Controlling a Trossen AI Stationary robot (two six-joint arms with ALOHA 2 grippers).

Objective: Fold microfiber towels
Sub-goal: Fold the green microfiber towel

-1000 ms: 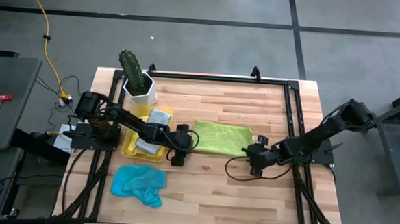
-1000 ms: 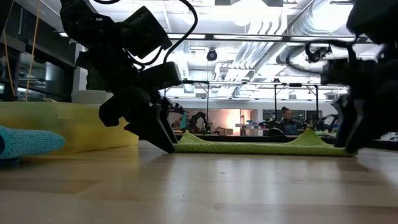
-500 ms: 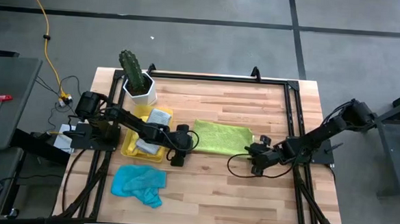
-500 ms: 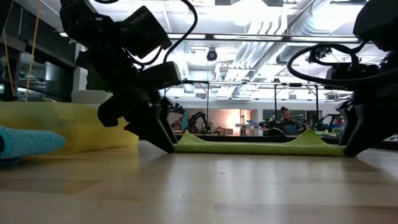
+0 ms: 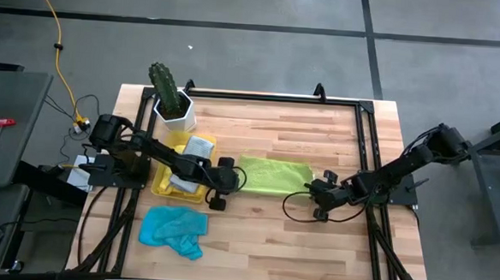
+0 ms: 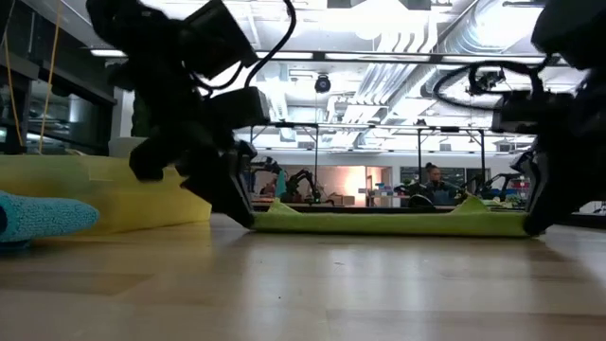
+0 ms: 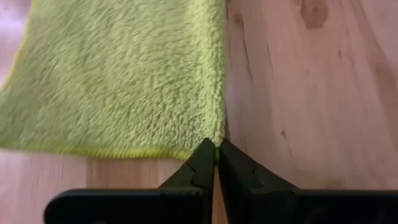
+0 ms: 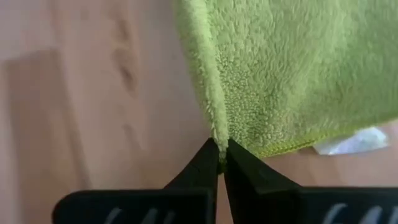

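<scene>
A lime green microfiber towel (image 5: pixel 274 174) lies spread on the wooden table between my two grippers. My left gripper (image 7: pixel 216 148) is shut on its near left corner, and my right gripper (image 8: pixel 221 149) is shut on its near right corner. Seen from above, the left gripper (image 5: pixel 229 180) and the right gripper (image 5: pixel 313 191) stand at the two ends of the towel's near edge. A crumpled light blue towel (image 5: pixel 173 229) lies near the table's front left, touched by nothing. My left gripper pinches the green towel's near left corner (image 7: pixel 214 138) between its two fingertips, coming slanting down from the table's left. The towel's near edge is stretched between the grippers, a little off the table. My right gripper pinches the near right corner (image 8: pixel 219 135) between its fingertips, slanting down from the right. The hem beside the fingers stands up a little.
A translucent yellow tray (image 5: pixel 158 183) holding pale cloths stands just left of the left gripper. A cactus in a white pot (image 5: pixel 171 97) stands at the far left. A black frame rail (image 5: pixel 365 146) runs along the table's far and right sides. Bare wood lies in front of the towel.
Both grippers have shut on the green towel's near corners. In the low view the left gripper has drawn a little up and toward the table's left, and the towel's near edge now stands slightly higher off the wood than before.
</scene>
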